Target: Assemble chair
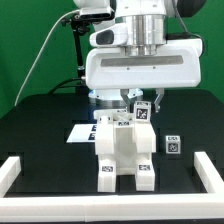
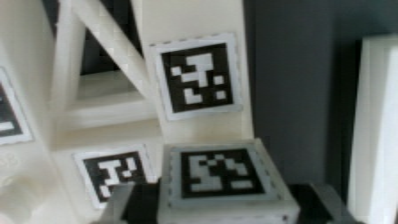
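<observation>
The chair [image 1: 124, 150] stood partly built on the black table [image 1: 40, 120]. It sat just in front of the marker board [image 1: 82, 133] on the camera's side and overlapped the board's edge toward the exterior view's right. It was a glossy white blocky body with two legs [image 1: 107, 178] reaching away from the board toward the front rail [image 1: 110, 214]. Each leg showed a black-and-white tag on its end. At the top of the chair, on the side away from the board toward the exterior view's right, a small tagged block [image 1: 141, 112] stood up, slightly tilted. The gripper [image 1: 140, 100] hung directly over that block, with the wide white body of the arm [image 1: 140, 65] above it. In the wrist view the block [image 2: 217, 172] lay between the two fingertips [image 2: 128, 207], its tag facing the camera. A taller tagged bar [image 2: 196, 75] of the chair stood right behind it, and another tag [image 2: 111, 170] showed beside it. The fingers flanked the block closely, and they pressed on its sides. So the grip was clenched, not released. A loose cube [image 1: 174, 145] with a tag lay on the table well apart from the board, past the chair toward the exterior view's right and not touching the chair.
</observation>
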